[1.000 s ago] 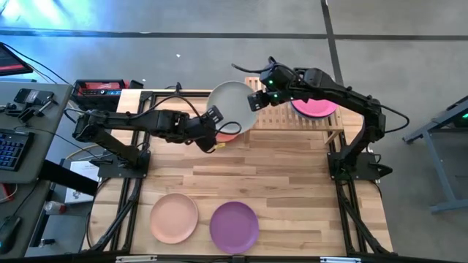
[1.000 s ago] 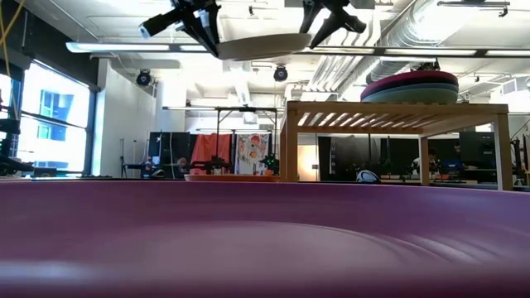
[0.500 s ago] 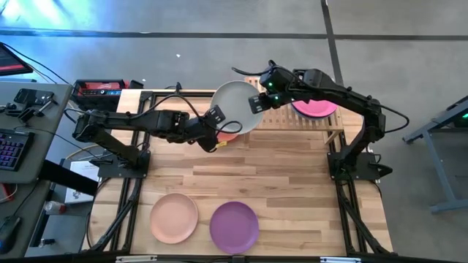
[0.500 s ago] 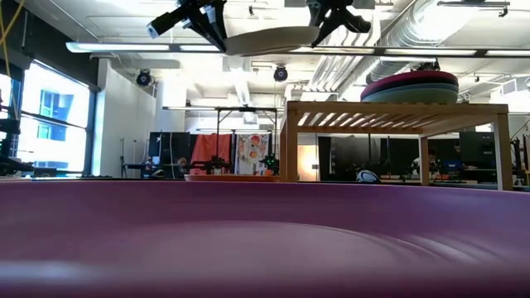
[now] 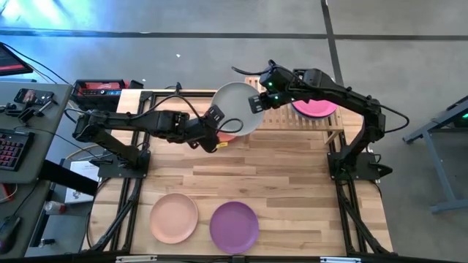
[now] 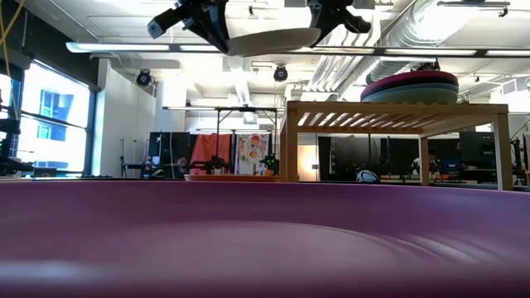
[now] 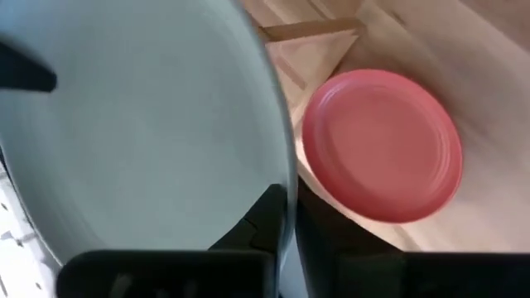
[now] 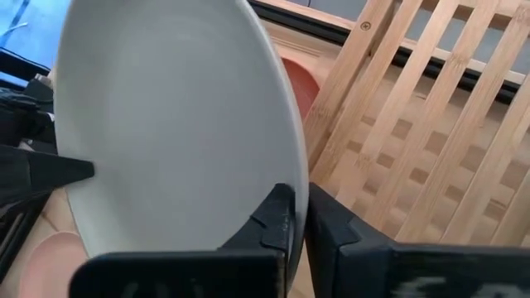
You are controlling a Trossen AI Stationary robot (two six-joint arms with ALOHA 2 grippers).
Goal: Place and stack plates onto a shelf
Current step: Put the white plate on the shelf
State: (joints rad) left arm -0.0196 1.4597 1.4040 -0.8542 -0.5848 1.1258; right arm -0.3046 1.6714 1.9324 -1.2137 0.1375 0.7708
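— Tool on our right arm (image 5: 254, 103) is clamped on the rim of the round, matte, pale grey-green plate (image 5: 234, 109), on the edge nearest the small rack of light bamboo slats (image 5: 333, 120). In the right wrist view the two dark fingers (image 8: 281, 217) pinch that rim between them.

— And our left tool (image 5: 213, 124)?

— It grips the opposite edge, fingers nearly shut around the rim. So we hold the plate from both sides, level and high above the pale wooden surface (image 5: 292, 175), roughly beside the shelf's open end.

— Why both at once?

— We judge this to be a handover: the left arm cannot reach the shelf as easily, so the right one takes the plate before the left lets go.

— What sits underneath?

— A round orange-red plate (image 7: 381, 145) lies on the surface just below, near the shelf's leg. On the shelf a stack waits, topped by a round magenta plate (image 5: 316, 108). A round peach plate (image 5: 174, 218) and a round purple plate (image 5: 234, 226) lie side by side at the near edge, well apart from us.
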